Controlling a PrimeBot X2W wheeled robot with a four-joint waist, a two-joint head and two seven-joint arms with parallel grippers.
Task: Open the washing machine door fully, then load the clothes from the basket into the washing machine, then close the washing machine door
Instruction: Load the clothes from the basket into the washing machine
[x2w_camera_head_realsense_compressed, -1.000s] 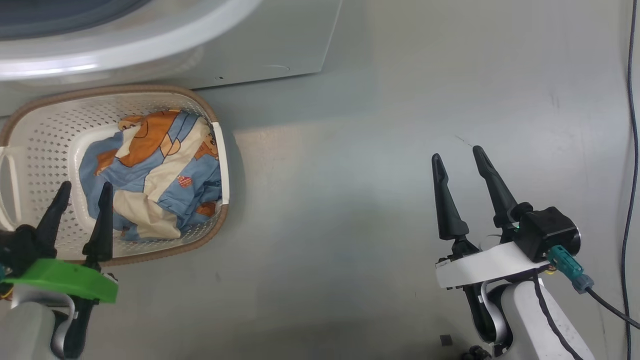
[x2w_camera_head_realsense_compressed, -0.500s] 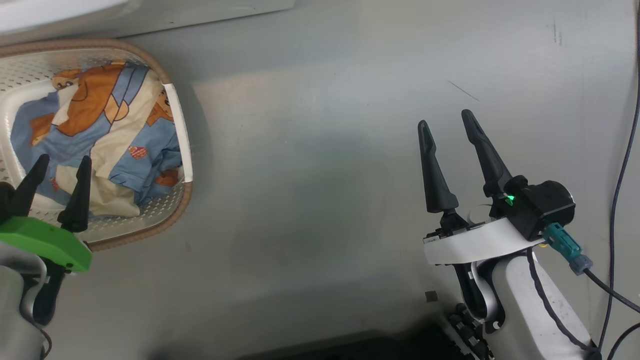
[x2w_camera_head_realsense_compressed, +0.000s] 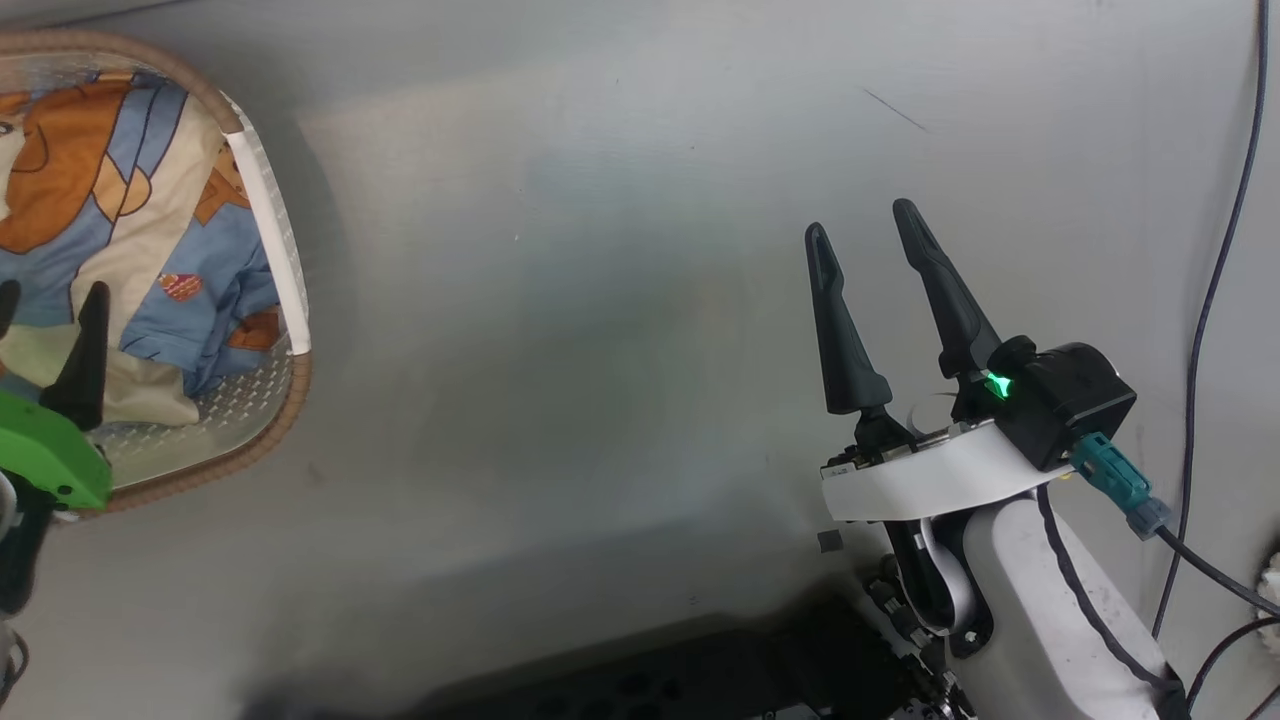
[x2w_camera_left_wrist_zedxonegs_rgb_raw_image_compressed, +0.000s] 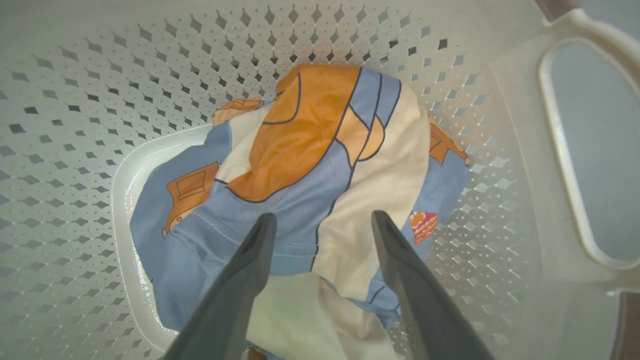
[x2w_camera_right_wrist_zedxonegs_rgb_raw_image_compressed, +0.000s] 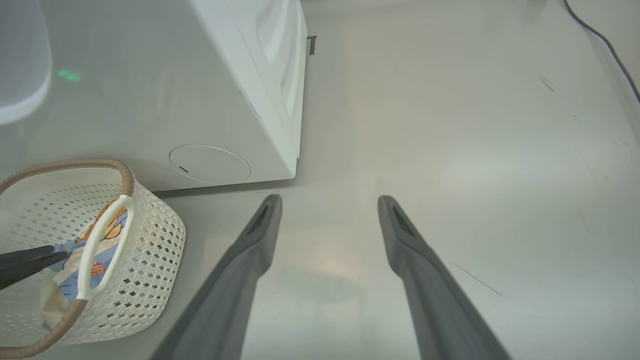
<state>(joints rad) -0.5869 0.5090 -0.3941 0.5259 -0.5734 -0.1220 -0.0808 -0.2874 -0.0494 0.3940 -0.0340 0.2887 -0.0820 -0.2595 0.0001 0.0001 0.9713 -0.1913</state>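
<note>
1. Left gripper (x2w_camera_left_wrist_zedxonegs_rgb_raw_image_compressed: 324, 216) hangs over the clothes (x2w_camera_left_wrist_zedxonegs_rgb_raw_image_compressed: 310, 150), fingers spread wide and empty. Right gripper (x2w_camera_right_wrist_zedxonegs_rgb_raw_image_compressed: 328, 198) is equally wide, above bare floor (x2w_camera_head_realsense_compressed: 600, 300).
2. Washing machine (x2w_camera_right_wrist_zedxonegs_rgb_raw_image_compressed: 225, 100) stands just behind the basket (x2w_camera_right_wrist_zedxonegs_rgb_raw_image_compressed: 150, 250).
3. The basket holds the clothes, with nothing covering them.
4. A dark cable (x2w_camera_head_realsense_compressed: 1215, 280) trails along the floor at the far right.

The clothes (x2w_camera_left_wrist_zedxonegs_rgb_raw_image_compressed: 310, 150) lay in the basket (x2w_camera_right_wrist_zedxonegs_rgb_raw_image_compressed: 155, 250), which stood on the floor (x2w_camera_head_realsense_compressed: 600, 300) just before the washing machine (x2w_camera_right_wrist_zedxonegs_rgb_raw_image_compressed: 150, 90). The left gripper (x2w_camera_left_wrist_zedxonegs_rgb_raw_image_compressed: 324, 216) hung over the basket's inside; the right gripper (x2w_camera_head_realsense_compressed: 859, 218) stood well to the basket's right.
</note>
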